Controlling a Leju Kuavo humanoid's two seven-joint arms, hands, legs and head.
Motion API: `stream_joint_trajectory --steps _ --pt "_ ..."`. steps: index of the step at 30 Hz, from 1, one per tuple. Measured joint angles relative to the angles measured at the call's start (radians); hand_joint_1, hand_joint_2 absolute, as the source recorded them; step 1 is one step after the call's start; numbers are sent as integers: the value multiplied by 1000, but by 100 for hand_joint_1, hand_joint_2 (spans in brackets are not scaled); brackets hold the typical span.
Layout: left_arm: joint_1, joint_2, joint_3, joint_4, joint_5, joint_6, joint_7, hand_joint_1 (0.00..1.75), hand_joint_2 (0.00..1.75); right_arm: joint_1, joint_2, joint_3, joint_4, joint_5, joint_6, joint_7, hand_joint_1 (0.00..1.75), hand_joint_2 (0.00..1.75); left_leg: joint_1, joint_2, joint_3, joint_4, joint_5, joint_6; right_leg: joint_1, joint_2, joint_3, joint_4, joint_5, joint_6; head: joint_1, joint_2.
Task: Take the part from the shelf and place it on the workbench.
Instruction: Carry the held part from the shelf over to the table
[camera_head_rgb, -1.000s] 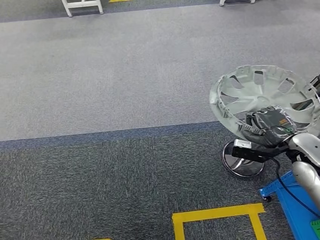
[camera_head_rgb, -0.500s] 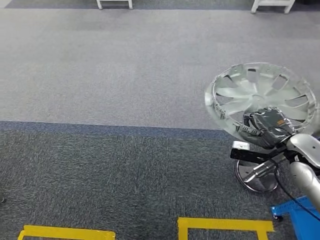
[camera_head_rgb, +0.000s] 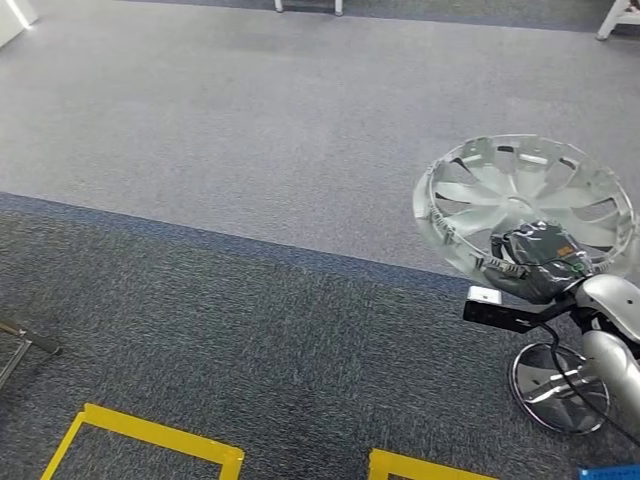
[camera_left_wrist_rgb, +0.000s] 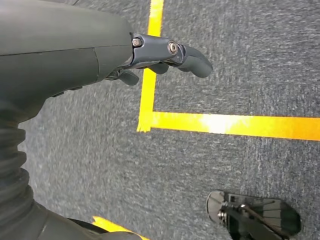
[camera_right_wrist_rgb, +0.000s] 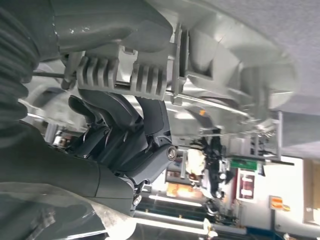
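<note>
A silver wheel cover (camera_head_rgb: 521, 200), round with curved spokes and cut-out slots, is held up at the right side of the head view, its hollow face turned upward and its disc tilted slightly. It is grasped at its near rim by the right hand (camera_head_rgb: 537, 258), whose dark body lies against the rim where the silver forearm comes in from the lower right. In the right wrist view the same hold is seen from close behind: the dark fingers (camera_right_wrist_rgb: 124, 125) are curled in under the cover's ribbed edge (camera_right_wrist_rgb: 124, 75), with the thick thumb lying over the pale plastic, so the part is clamped between them.

The part is carried in the air over the carpet floor (camera_head_rgb: 226, 150), which is light grey farther off and darker grey nearer, with a bluish band between the two. Yellow tape lines (camera_head_rgb: 151, 435) are laid on the dark carpet near the lower edge of the head view. A shiny round metal base (camera_head_rgb: 558, 388) is seen on the floor below the right arm, and a white furniture leg (camera_head_rgb: 615, 20) stands at the far right corner.

The left hand (camera_left_wrist_rgb: 166, 55) is seen in its wrist view over the dark carpet and a yellow tape corner (camera_left_wrist_rgb: 149, 117); its fingers are loosely bent and close together, and nothing is held in it.
</note>
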Motion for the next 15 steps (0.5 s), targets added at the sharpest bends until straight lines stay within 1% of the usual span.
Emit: stream_joint_trajectory --steps 1,2,3,4,5,6,7,8,9,10,11,12,13,14,15 --pt "-1 0 0 0 0 0 0 0 175 0 0 0 0 0 0 0 175 175 -1 33 -20 43 -22 -5 1 -13 4 -1 -1 -5 -2 0" --pt "-4 -1 0 0 0 0 0 0 175 1 0 -1 0 0 0 0 175 175 0 67 -50 104 -50 -10 4 -26 7 -1 -4 -10 -6 0" --pt "-6 -1 0 0 0 0 0 0 175 2 0 -1 0 0 0 0 175 175 2 87 -83 172 -76 -12 7 -40 9 -1 -7 -13 -7 0" --pt "-7 -2 0 0 0 0 0 0 175 2 0 -1 0 0 0 0 175 175 4 95 -110 224 -91 -12 10 -53 12 -1 -9 -15 -6 0" --pt "-7 -2 0 0 0 0 0 0 175 2 0 0 0 0 0 1 175 175 4 97 -123 248 -89 -9 13 -67 15 -1 -12 -17 -7 0" --pt "-7 -2 0 0 0 0 0 0 175 2 0 0 0 0 0 1 175 175 4 98 -118 235 -69 -5 15 -79 19 -1 -15 -18 -7 0" --pt "-6 -1 0 0 1 0 0 0 175 1 0 0 0 0 0 0 175 175 1 101 -93 181 -34 3 17 -91 24 -1 -19 -18 -7 0" --pt "-5 -1 0 0 1 0 0 0 175 0 0 -1 0 1 0 0 175 175 -6 117 -60 111 -1 13 18 -103 29 -2 -23 -17 -7 0" --pt "-5 0 0 0 2 0 0 0 175 -1 0 -1 0 1 0 -1 175 175 -15 137 -28 48 20 22 20 -114 33 -4 -26 -15 -6 0" --pt "-6 1 0 0 3 0 0 0 175 -1 0 -1 0 1 0 -2 175 175 -24 156 -6 0 32 30 22 -125 36 -6 -28 -12 -6 0" --pt "-6 2 0 0 3 0 0 0 175 -1 0 0 0 2 0 -3 175 175 -31 167 3 -21 30 35 23 -135 38 -8 -30 -9 -6 0" --pt "-6 2 0 0 4 0 0 0 175 -1 1 0 0 3 0 -4 175 175 -35 164 4 -27 27 37 25 -147 40 -11 -32 -4 -6 0" --pt "-5 3 0 0 6 -1 -1 0 175 -1 2 0 0 3 0 -6 175 175 -34 152 5 -35 30 40 25 -156 43 -14 -34 0 -6 0" --pt "-3 2 0 0 8 -1 -1 0 175 -2 2 1 0 3 0 -8 175 175 -31 140 9 -43 33 42 23 -150 44 -14 -39 4 -6 0" --pt "-2 1 0 0 11 -1 -3 0 175 -3 3 1 0 4 0 -10 175 175 -28 129 14 -52 36 45 22 -128 39 -2 -50 6 -6 0"
